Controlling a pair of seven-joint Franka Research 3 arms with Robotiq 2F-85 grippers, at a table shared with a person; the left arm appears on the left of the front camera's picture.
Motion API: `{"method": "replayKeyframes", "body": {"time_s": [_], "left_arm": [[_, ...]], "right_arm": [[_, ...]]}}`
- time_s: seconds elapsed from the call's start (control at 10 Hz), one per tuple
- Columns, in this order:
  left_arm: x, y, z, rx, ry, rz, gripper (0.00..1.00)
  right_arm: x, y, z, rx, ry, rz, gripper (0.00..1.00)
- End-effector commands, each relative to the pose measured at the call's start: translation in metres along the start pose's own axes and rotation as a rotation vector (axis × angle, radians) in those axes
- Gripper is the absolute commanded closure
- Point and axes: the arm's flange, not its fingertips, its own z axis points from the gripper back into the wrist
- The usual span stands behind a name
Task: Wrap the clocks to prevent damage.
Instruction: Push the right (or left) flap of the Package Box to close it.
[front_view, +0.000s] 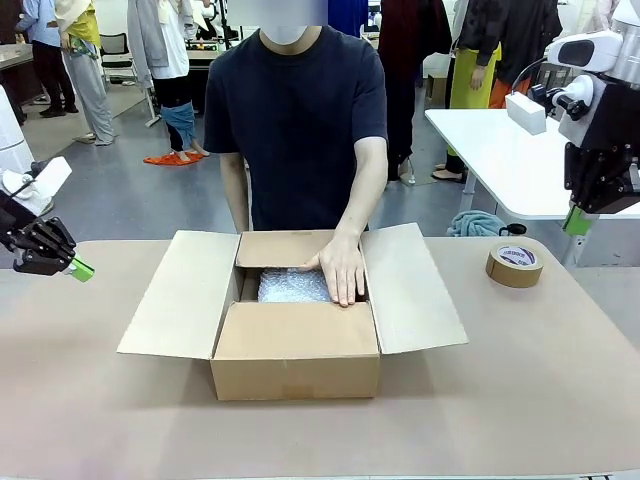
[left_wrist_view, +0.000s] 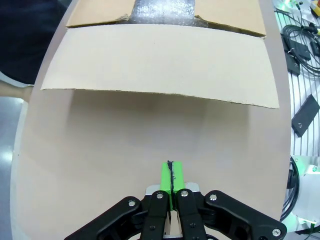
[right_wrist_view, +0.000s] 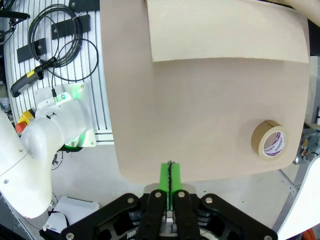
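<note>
Hanging over the left edge of the table (front_view: 520, 400), the left claw (front_view: 78, 268) is pinched fully closed on nothing – ditto the right claw (front_view: 577, 221) up by the right edge, near the tape roll (front_view: 515, 264). Mid-table, the open cardboard box (front_view: 295, 362) holds a bubble-wrapped bundle (front_view: 290, 286) – a person's hand (front_view: 344, 270) rests on it

tan table (front_view: 560, 400), open cardboard box (front_view: 296, 362), tape roll (front_view: 515, 265)
</note>
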Motion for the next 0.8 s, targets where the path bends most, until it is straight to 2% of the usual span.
{"method": "replayKeyframes", "body": {"time_s": [0.0, 0.3, 0.4, 0.6, 0.7], "left_arm": [[-0.001, -0.001, 0.004, 0.002, -0.002, -0.009, 1.00], [0.000, 0.000, 0.002, 0.004, 0.002, 0.001, 1.00], [-0.012, 0.020, -0.013, -0.054, -0.096, 0.012, 1.00], [-0.034, 0.015, -0.042, -0.056, -0.323, -0.100, 1.00], [-0.034, 0.026, -0.054, -0.076, -0.334, -0.127, 1.00]], "right_arm": [[0.003, -0.001, 0.000, 0.000, -0.019, -0.010, 0.99], [0.003, -0.001, 0.000, 0.000, -0.019, -0.010, 0.99], [0.003, -0.001, 0.000, 0.000, -0.019, -0.010, 0.99], [0.003, -0.001, 0.000, 0.000, -0.019, -0.010, 0.99], [0.003, -0.001, 0.000, 0.000, -0.019, -0.010, 0.99]]}}
